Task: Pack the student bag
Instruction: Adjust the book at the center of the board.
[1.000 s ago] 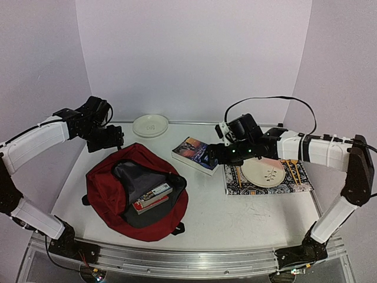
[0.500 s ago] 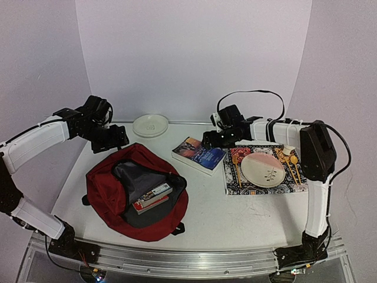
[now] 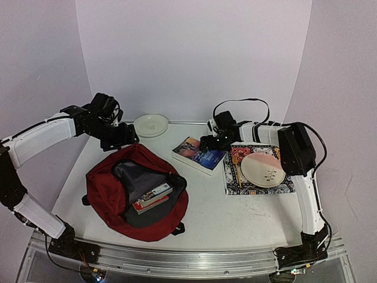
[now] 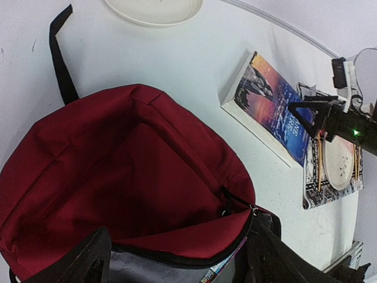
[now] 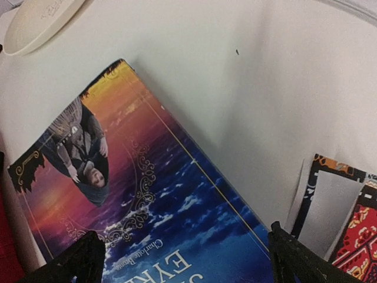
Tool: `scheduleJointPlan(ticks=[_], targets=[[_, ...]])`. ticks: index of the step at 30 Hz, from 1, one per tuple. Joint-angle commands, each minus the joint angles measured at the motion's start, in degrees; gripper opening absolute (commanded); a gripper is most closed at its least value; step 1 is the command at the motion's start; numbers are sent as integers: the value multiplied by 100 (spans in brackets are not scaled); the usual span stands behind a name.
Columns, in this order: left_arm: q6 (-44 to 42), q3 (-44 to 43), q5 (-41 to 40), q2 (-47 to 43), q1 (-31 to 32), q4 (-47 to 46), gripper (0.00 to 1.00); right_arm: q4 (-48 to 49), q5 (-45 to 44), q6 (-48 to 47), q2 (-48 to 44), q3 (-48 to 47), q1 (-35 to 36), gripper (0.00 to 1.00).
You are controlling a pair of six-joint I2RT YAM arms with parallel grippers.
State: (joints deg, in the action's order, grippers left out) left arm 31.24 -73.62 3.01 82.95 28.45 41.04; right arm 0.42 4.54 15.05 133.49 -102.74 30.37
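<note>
The student bag is a large dark red backpack lying open at the left, grey lining showing, with books inside. It fills the lower left of the left wrist view. My left gripper is open and empty, just above the bag's far rim; in its wrist view the jaws straddle the zip opening. A blue and orange book lies right of the bag. My right gripper is open and empty, hovering low over the book's right end, seen close in the right wrist view.
A cream plate sits at the back. A patterned placemat at the right carries a pinkish plate and a utensil. A black bag strap trails toward the back left. The mat's corner lies beside the book.
My right arm has folded back and its gripper has moved left and farther back over the book's right end. My left gripper has moved right, toward the bag's far rim.
</note>
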Motion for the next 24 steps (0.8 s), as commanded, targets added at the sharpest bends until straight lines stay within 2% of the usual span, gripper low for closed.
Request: scheduleJointPlan(ticks=[1, 11, 19, 24], targets=[[-125, -402, 32, 157, 209, -228, 84, -431, 566, 260, 123, 32, 34, 93], [-197, -773, -110, 594, 487, -310, 84, -601, 153, 962, -672, 2015, 874, 85], [-219, -871, -124, 733, 503, -361, 83, -778, 39, 1474, -1010, 2660, 1632, 81], [-219, -830, -70, 670, 504, -386, 83, -713, -1, 1099, -1551, 2435, 1677, 82]])
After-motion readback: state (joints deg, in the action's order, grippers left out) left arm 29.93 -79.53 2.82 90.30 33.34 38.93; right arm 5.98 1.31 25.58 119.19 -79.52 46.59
